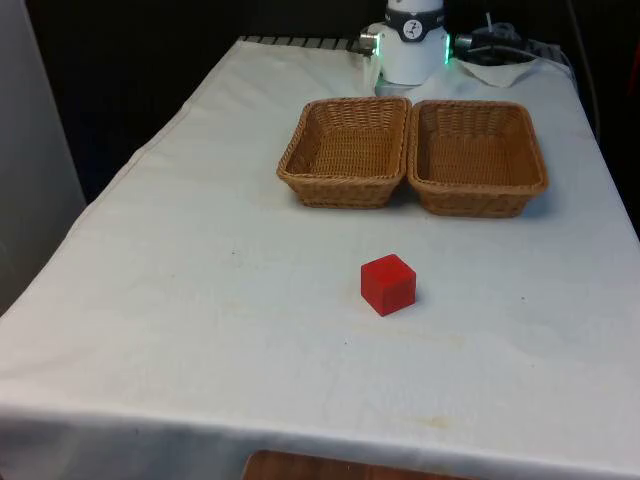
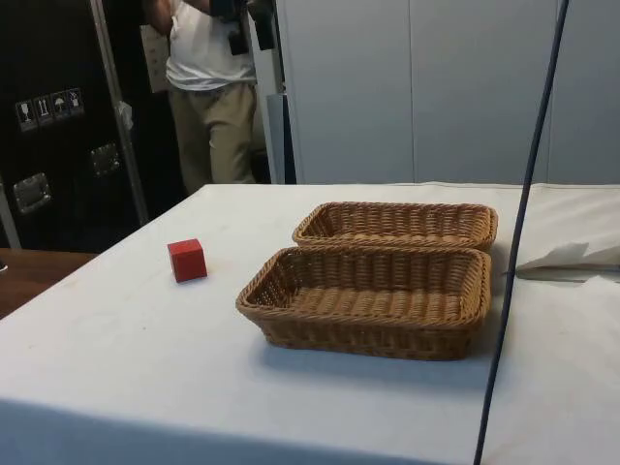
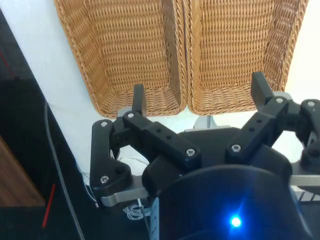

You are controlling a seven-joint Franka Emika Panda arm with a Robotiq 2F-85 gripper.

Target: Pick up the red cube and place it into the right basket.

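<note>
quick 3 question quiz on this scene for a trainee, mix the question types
1. True or false: the cube lies inside a basket.
2. How do the two baskets sit relative to each other? A) stacked B) side by side, rims touching C) at opposite table ends
3. Fill in: the gripper hangs above the baskets with its fingers ____.

Key
1. False: it sits on the cloth, apart from both baskets.
2. B
3. open, holding nothing

Red cube (image 1: pixel 388 284), tan woven baskets (image 1: pixel 346 152), white cloth (image 1: pixel 180 290).
</note>
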